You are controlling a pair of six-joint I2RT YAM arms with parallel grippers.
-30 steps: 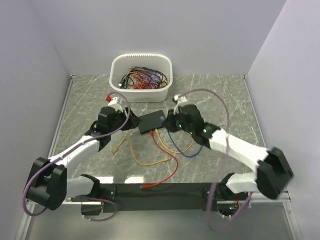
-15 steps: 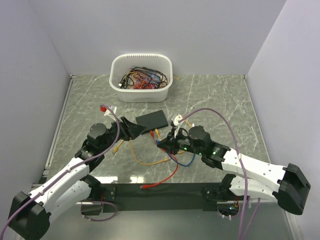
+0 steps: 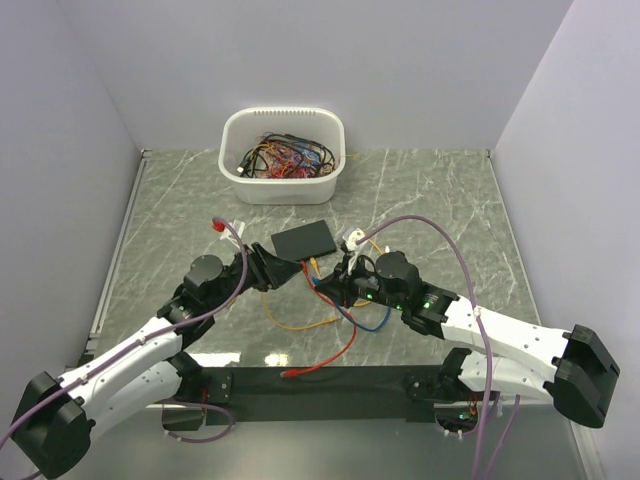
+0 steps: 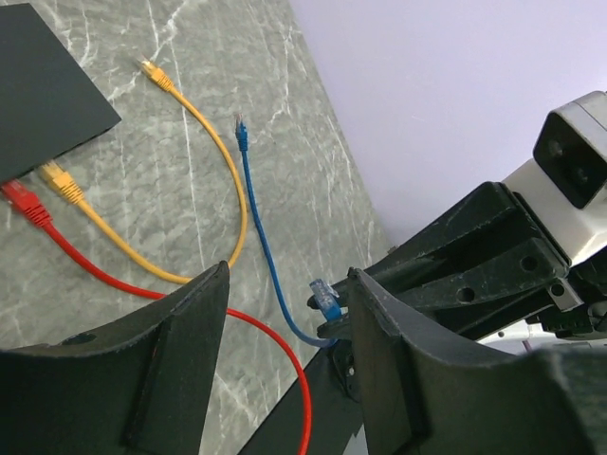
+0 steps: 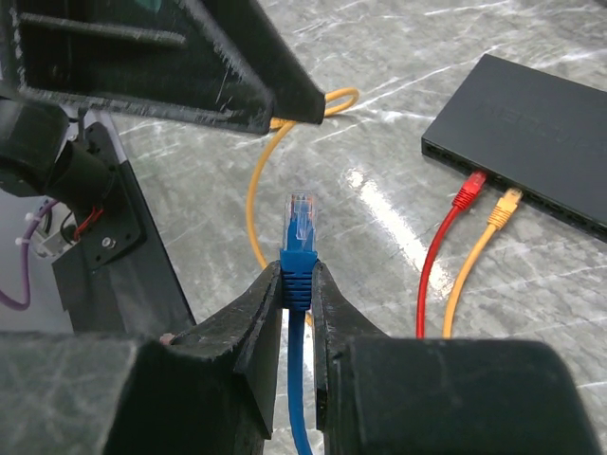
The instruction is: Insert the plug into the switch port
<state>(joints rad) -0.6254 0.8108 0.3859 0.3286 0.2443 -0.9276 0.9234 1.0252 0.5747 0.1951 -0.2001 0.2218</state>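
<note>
A blue cable with a clear plug, a red cable and yellow-orange cables stand out against the grey-green table with its white marble veining, the matte-black switch, the white tub of red, yellow and black wires, and pale lilac walls.

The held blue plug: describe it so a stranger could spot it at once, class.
Find the black switch on the table. Near its ports, the right tool pinches the blue plug. Unlike the red plug and yellow plug seated in the switch, it is held aloft.
</note>
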